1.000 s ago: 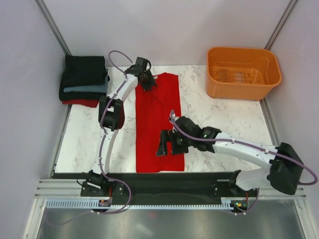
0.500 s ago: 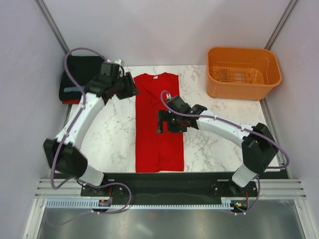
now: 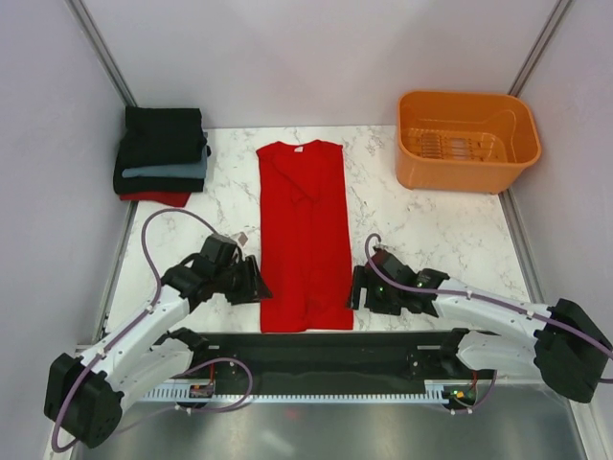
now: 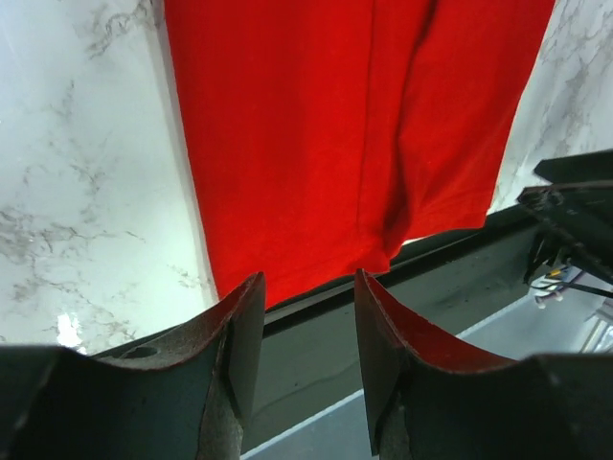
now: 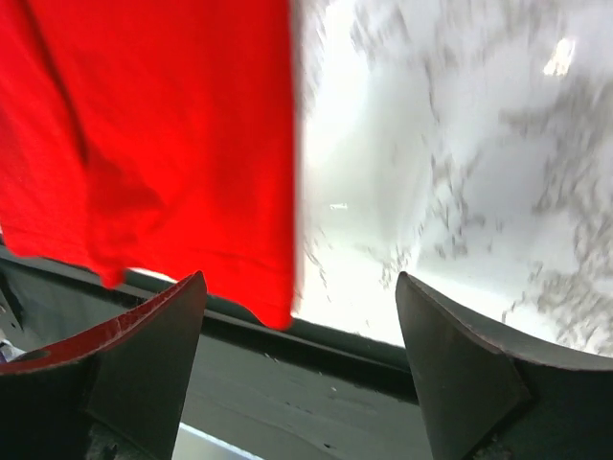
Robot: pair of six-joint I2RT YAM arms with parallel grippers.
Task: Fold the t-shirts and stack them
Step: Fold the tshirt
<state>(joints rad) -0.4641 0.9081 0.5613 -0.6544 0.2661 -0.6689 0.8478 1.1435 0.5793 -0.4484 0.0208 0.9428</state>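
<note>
A bright red t-shirt [image 3: 305, 235] lies on the marble table, folded lengthwise into a long strip, collar at the far end. Its hem shows in the left wrist view [image 4: 326, 144] and the right wrist view [image 5: 163, 134]. My left gripper [image 3: 257, 285] is open and empty just left of the hem's near-left corner. My right gripper [image 3: 356, 287] is open and empty just right of the hem's near-right corner. A stack of folded shirts, black on top [image 3: 163, 139], slate-blue [image 3: 172, 171] in the middle and red [image 3: 153, 197] underneath, sits at the far left.
An orange plastic basket [image 3: 466, 140] stands at the far right corner. The table's dark near edge rail [image 3: 326, 343] runs just below the shirt's hem. Grey walls close in both sides.
The left arm has pulled back from the shirt's upper part to the near edge. Each gripper now sits low beside a hem corner. The shirt has not moved.
</note>
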